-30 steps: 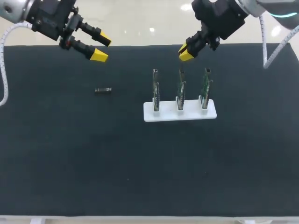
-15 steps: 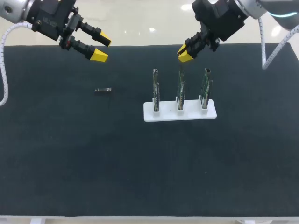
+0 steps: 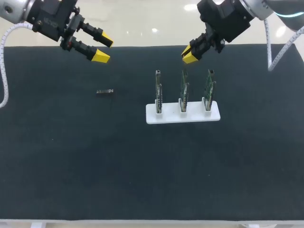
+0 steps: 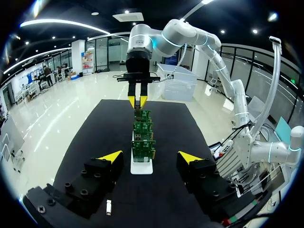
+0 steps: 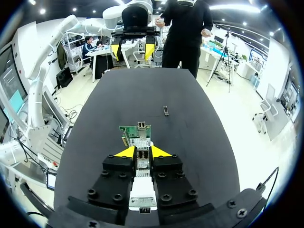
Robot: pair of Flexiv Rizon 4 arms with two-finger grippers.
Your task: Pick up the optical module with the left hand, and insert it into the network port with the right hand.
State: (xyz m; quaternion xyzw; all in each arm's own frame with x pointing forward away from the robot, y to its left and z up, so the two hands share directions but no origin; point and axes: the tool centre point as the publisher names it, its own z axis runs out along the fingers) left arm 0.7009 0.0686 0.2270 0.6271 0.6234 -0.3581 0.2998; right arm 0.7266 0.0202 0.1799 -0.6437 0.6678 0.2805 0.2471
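At the far left corner of the black mat [image 3: 71, 156] the left gripper [image 3: 103, 49] hangs above the surface. Its two yellow-tipped fingers are spread wide and hold nothing.

Nearer the front than that gripper, the optical module [image 3: 105, 92] lies flat on the mat as a small dark bar, apart from everything else. In the left wrist view it shows low down [image 4: 109, 207], beside one of the gripper's black fingers.

To its right stands a white holder [image 3: 183, 115] with three green circuit boards set upright in its slots: left board [image 3: 158, 90], middle board [image 3: 184, 89] and right board [image 3: 208, 88].

Behind the middle board and higher up, the right gripper [image 3: 190, 53] hangs with its fingers drawn close, only a narrow slit between the yellow tips, and something is most likely pinched there. In its own wrist view the boards show just ahead of the tips.
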